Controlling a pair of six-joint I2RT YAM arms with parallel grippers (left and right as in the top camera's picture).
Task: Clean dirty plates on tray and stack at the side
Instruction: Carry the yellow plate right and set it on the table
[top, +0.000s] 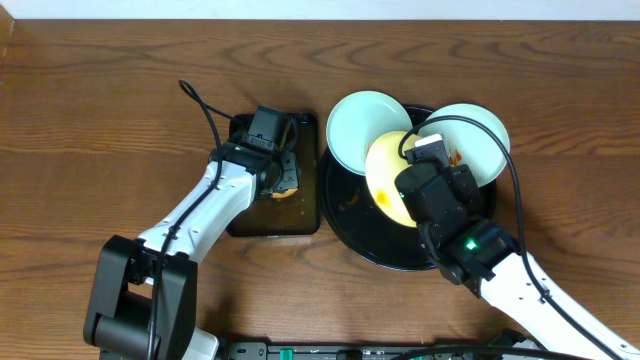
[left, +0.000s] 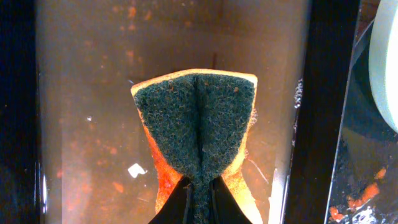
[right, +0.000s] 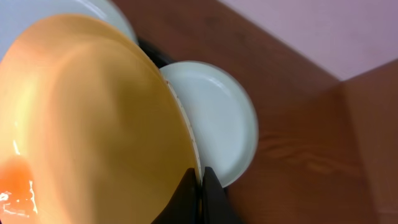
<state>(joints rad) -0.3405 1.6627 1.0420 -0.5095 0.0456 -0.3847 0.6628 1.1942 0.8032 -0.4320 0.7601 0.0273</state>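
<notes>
The round black tray (top: 355, 235) holds two plates. My right gripper (right: 200, 180) is shut on the rim of a cream-yellow plate (top: 388, 172), which is tilted up and has an orange sauce smear (right: 15, 177). One pale bluish plate (top: 360, 128) leans at the tray's left rim; it also shows in the right wrist view (right: 217, 112). Another pale plate (top: 478, 145) with sauce lies at the right. My left gripper (left: 200, 193) is shut on a green-and-orange sponge (left: 196, 118) over the rectangular tray.
The rectangular black tray (top: 300, 222) with brownish water (left: 81, 93) stands left of the round tray. The edge of a pale plate (left: 385, 68) shows at the right of the left wrist view. Wooden table (top: 100, 130) lies all around.
</notes>
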